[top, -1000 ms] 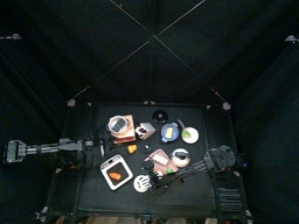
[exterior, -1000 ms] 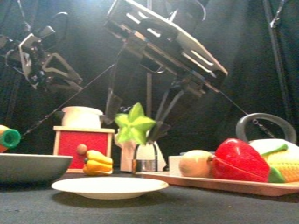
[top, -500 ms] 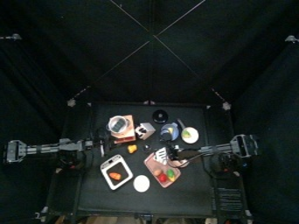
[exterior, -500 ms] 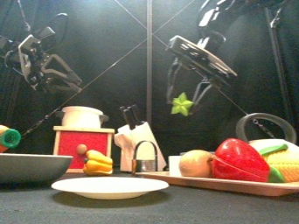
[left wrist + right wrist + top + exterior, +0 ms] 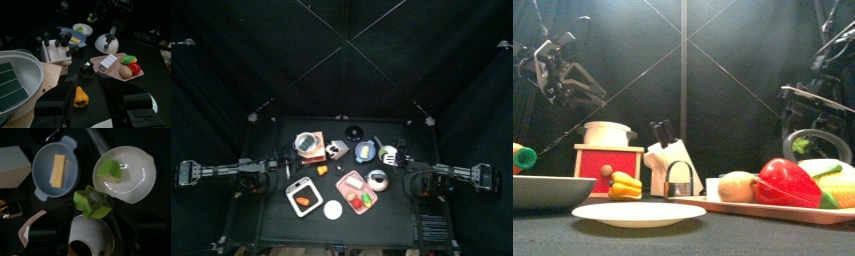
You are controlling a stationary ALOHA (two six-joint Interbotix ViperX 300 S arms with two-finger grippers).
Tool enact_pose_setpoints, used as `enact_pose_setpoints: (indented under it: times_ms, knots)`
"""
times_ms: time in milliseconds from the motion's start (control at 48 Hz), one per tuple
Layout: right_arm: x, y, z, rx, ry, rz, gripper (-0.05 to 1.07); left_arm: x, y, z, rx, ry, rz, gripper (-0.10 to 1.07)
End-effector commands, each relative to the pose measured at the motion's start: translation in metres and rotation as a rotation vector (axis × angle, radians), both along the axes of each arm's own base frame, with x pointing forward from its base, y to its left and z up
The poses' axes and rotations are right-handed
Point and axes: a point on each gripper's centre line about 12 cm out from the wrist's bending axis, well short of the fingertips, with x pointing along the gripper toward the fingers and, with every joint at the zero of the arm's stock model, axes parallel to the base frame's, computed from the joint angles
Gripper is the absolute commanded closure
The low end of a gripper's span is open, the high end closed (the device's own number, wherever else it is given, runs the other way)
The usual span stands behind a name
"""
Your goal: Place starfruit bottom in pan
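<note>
My right gripper (image 5: pixel 93 208) is shut on the starfruit bottom (image 5: pixel 93 203), a pale yellow-green chunk. It holds the chunk in the air just beside the rim of the pan (image 5: pixel 137 183), on the side away from the blue bowl. The whitish-rimmed pan holds another green piece (image 5: pixel 112 171). In the top view the pan (image 5: pixel 389 155) sits at the back right, with the right gripper (image 5: pixel 404 163) at its edge. The left wrist view shows the pan (image 5: pixel 75 26) far off, with the starfruit bottom (image 5: pixel 91 18) above it. My left gripper (image 5: pixel 87 107) is open and empty at the table's left.
A blue-rimmed bowl (image 5: pixel 41 178) with a yellow strip lies next to the pan. A kettle (image 5: pixel 107 44), a pink tray (image 5: pixel 110 70) of toy food, a yellow pepper (image 5: pixel 80 96), a large white bowl (image 5: pixel 20 62) and a red-and-wood box (image 5: pixel 607 160) crowd the table.
My right arm has carried the starfruit bottom from the front middle of the table up and back to the right, to the pan's edge. The left arm has not moved.
</note>
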Motion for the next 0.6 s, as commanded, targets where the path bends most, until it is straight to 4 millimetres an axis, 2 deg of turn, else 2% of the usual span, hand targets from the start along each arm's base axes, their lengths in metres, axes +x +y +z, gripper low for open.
enact_pose_setpoints:
  times_ms: [0,271,583]
  knots:
    - [-0.013,-0.01,-0.008,-0.01,-0.004,-0.052,0.29,0.002,0.002,0.006,0.006,-0.017,0.007,0.2]
    - [-0.036,-0.026,-0.032,-0.037,0.026,-0.107,0.28,0.001,0.004,0.005,0.006,-0.016,0.015,0.2]
    - [-0.046,-0.023,-0.048,-0.004,0.048,-0.123,0.27,0.001,0.005,0.005,0.007,-0.016,0.019,0.2]
